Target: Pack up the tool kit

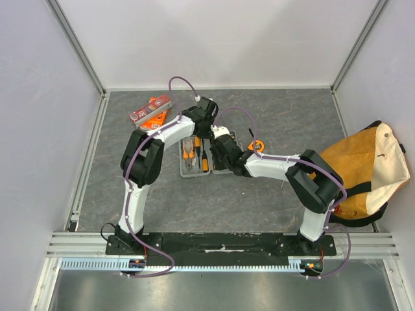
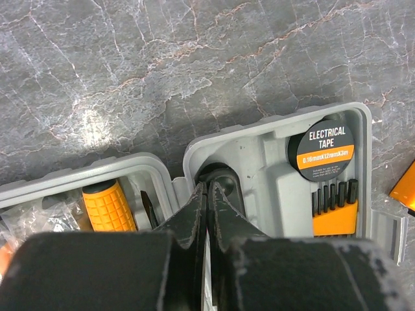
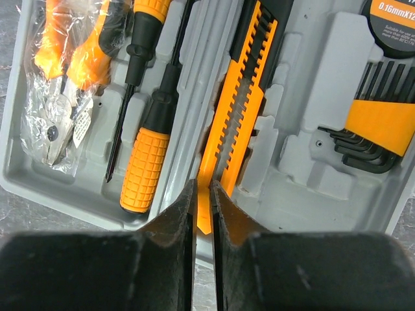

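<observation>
1. Since labels come first: the only writing I can read is on the black tape roll [image 2: 322,150] in a corner pocket of the tool kit case [image 2: 367,139]. It says "ELECTRICAL TAPE" in white, and below that an orange band carries a line starting "0.16mm".
2. Whatever is printed on the red-orange packets [image 1: 150,110] at the back left of the table [image 1: 272,194] is too small for me to make out.
3. The case lies open and flat in the middle of the table, with both of my wrists over it.
4. One half holds pliers [image 3: 57,97] in clear wrap and two orange-handled screwdrivers [image 3: 146,162]. The other half holds the tape and a set of hex keys [image 3: 379,126] in an orange holder.
5. My left arm rises from its base to a raised elbow, then reaches right and forward, so the wrist sits at the case's far edge.
6. The left gripper [image 2: 207,191] hangs over the black far end of the utility knife beside the hinge, fingers pressed together with nothing between them.
7. My right arm runs leftward, with its elbow near the tan canvas bag [image 1: 363,162].
8. The right gripper [image 3: 204,191] sits at the case's near edge, clamped on the near end of the orange-and-black utility knife [image 3: 243,110].
9. The knife lies slantwise along the ridge between the two halves.
</observation>
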